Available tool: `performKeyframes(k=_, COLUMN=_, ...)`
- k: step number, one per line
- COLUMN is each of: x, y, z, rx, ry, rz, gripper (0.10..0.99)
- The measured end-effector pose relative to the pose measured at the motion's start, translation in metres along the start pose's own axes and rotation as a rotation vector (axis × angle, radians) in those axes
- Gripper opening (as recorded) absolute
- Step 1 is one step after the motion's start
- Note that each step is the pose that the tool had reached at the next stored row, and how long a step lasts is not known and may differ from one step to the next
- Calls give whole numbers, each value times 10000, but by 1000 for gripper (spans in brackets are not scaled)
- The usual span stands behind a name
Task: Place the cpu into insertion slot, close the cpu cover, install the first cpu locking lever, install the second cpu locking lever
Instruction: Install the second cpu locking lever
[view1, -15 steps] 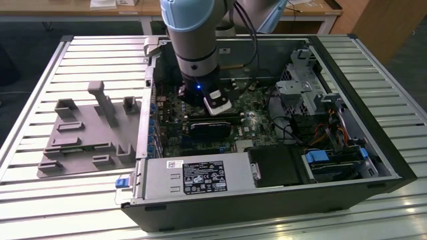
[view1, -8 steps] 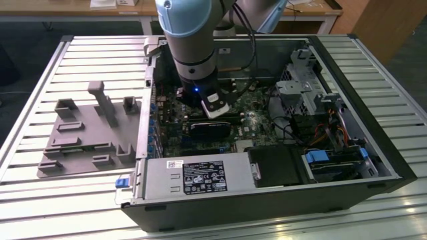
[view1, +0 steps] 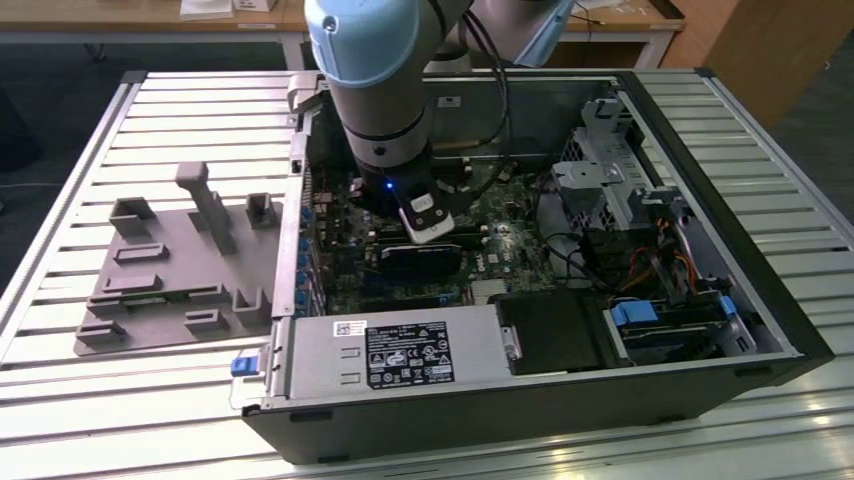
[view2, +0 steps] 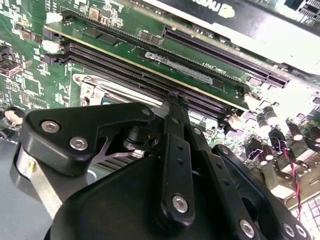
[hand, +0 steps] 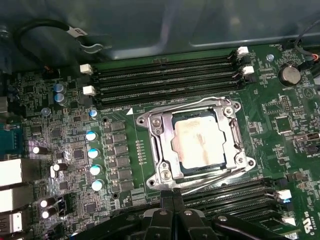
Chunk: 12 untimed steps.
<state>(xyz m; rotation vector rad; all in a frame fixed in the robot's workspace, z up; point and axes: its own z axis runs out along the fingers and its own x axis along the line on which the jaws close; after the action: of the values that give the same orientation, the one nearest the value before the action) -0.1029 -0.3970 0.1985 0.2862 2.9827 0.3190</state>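
Open computer case (view1: 747, 300) on a slatted tabletop (view1: 107, 400); access to the motherboard (view1: 514, 245) is from above. The arm (view1: 380, 90) occupies the middle of the opening. Drive cage (view1: 627, 190) and cables (view1: 681, 260) crowd the exterior view's right; the power supply (view1: 387, 355) blocks the near edge. In the first wrist view, the space over the cpu (hand: 197, 142) and cpu cover (hand: 165, 170) is free, bordered on two sides by long memory slots (hand: 165, 77). The gripper (hand: 172, 207) hovers just beside the cover's edge.
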Motion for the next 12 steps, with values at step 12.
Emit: performKeyframes(k=12, x=49, y=-22, z=63, rx=-462, ry=79, rz=67, gripper=102)
